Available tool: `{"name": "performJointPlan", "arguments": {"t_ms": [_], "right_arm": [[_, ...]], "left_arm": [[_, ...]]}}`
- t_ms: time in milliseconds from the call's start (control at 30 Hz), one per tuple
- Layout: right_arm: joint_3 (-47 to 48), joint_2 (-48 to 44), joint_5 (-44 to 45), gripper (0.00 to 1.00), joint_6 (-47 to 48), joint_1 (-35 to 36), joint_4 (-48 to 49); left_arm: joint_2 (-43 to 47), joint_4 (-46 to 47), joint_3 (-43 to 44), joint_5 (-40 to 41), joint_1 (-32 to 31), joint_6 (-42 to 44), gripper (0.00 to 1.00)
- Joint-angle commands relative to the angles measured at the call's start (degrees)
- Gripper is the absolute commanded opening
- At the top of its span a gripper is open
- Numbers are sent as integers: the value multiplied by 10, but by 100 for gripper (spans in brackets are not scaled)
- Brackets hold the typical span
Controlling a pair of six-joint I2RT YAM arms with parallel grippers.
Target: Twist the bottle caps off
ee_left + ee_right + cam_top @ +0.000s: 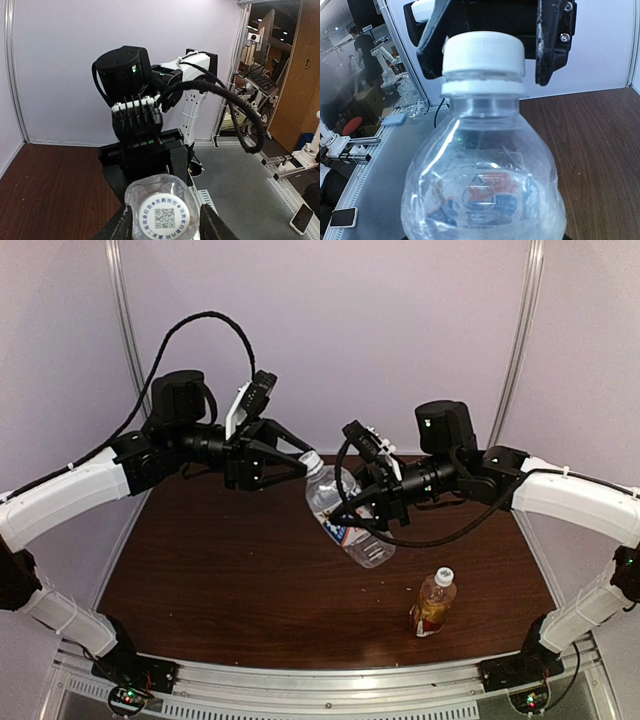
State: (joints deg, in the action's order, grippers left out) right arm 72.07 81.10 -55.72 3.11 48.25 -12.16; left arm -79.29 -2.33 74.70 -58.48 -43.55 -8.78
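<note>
The clear bottle [352, 530] of colourless liquid hangs tilted above the table, its white cap [311, 458] pointing up and left. My right gripper [375, 512] is shut on the bottle's body; its fingers are hidden behind the bottle [480, 185] in the right wrist view. My left gripper [298, 466] is open, one finger [116, 229] on each side of the cap [164, 216], with small gaps. The cap [483, 52] is seated on the neck. The amber bottle [432, 606] stands upright with its white cap [444, 576] on, at the near right.
The dark brown table [220, 580] ends at a metal rail [320, 680] along the near edge. White walls and frame posts [125, 330] close in the back and sides. A black cable [440, 535] loops under the right wrist.
</note>
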Motion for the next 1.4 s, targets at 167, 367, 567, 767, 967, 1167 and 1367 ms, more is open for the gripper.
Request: {"name": "performJointPlan", "arguments": {"t_ms": [167, 367, 567, 767, 967, 1167, 1367], "right_arm": [[19, 15, -11, 40, -9, -5, 21], [20, 13, -3, 40, -12, -6, 23], [21, 1, 101, 41, -4, -7, 10], [7, -8, 249, 43, 13, -7, 13], [1, -2, 271, 44, 20, -7, 32], [-2, -1, 244, 44, 26, -7, 27], [-5, -10, 190, 44, 29, -9, 13]], "left_arm": [[-15, 61, -2, -13, 0, -22, 37], [-12, 56, -5, -8, 0, -24, 20], [-1, 48, 2, 104, -1, -88, 0], [11, 1, 13, 326, -5, -260, 0], [-7, 10, 13, 350, -6, -310, 3], [-15, 15, 19, 333, -5, -286, 27], [-5, 21, 16, 269, 3, -225, 62]]}}
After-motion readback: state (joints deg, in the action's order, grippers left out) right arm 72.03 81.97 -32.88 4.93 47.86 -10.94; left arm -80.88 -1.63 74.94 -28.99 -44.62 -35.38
